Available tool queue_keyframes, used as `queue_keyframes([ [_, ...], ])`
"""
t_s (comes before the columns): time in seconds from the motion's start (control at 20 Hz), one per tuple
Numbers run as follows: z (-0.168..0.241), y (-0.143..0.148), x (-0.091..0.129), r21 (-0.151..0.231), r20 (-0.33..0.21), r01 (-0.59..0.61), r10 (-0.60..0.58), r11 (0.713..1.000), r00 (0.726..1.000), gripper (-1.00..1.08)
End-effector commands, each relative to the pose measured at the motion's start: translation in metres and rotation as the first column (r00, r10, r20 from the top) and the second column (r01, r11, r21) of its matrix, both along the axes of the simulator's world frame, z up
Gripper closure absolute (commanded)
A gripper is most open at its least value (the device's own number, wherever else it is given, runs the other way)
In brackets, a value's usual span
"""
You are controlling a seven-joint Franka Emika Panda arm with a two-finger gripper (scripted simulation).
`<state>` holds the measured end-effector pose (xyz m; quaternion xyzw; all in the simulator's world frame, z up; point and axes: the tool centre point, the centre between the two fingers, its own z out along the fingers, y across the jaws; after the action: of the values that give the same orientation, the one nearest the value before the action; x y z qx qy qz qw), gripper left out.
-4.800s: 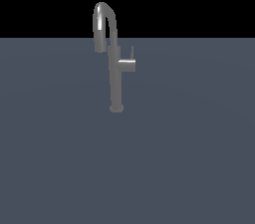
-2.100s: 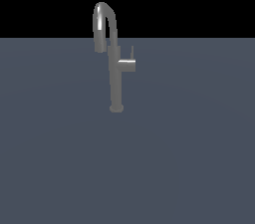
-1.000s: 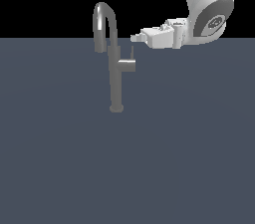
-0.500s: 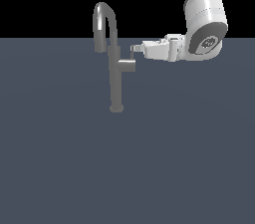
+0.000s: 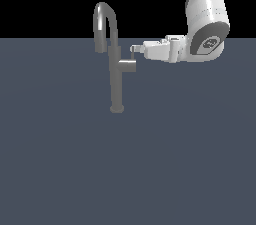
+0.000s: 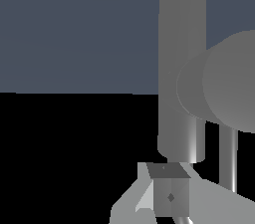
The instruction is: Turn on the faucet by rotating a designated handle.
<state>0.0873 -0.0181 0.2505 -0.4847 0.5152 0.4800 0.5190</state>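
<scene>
The faucet [image 5: 116, 76] stands upright on the grey bench [image 5: 125, 169], a slim metal column on a small round base, with its high arched spout curling over toward the exterior view's left. The handle [image 5: 128, 65] juts sideways from the column toward the exterior view's right, about halfway up, and a thin lever rod rises from its outer end.

The white arm [image 5: 206, 24] reaches in from the exterior view's upper right, its forearm level with the handle. The hand [image 5: 134, 49] sits right at the top of the lever rod, just above the stub. From the wrist view, the handle [image 6: 226, 86] looms large and close, with one finger [image 6: 169, 190] beside the column. Whether the fingers are spread or closed on the rod, I cannot tell.
</scene>
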Motion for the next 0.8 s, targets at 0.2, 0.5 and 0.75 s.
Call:
queue_keyframes([
  [0.2, 0.007, 0.001, -0.016, 0.0, 0.001, 0.0, 0.0, 1.0, 1.0, 1.08],
  [0.5, 0.007, 0.002, -0.024, 0.0, 0.0, 0.002, -0.002, 1.0, 1.0, 1.08],
  [0.75, 0.007, 0.003, -0.039, 0.0, 0.001, 0.002, -0.002, 1.0, 1.0, 1.08],
])
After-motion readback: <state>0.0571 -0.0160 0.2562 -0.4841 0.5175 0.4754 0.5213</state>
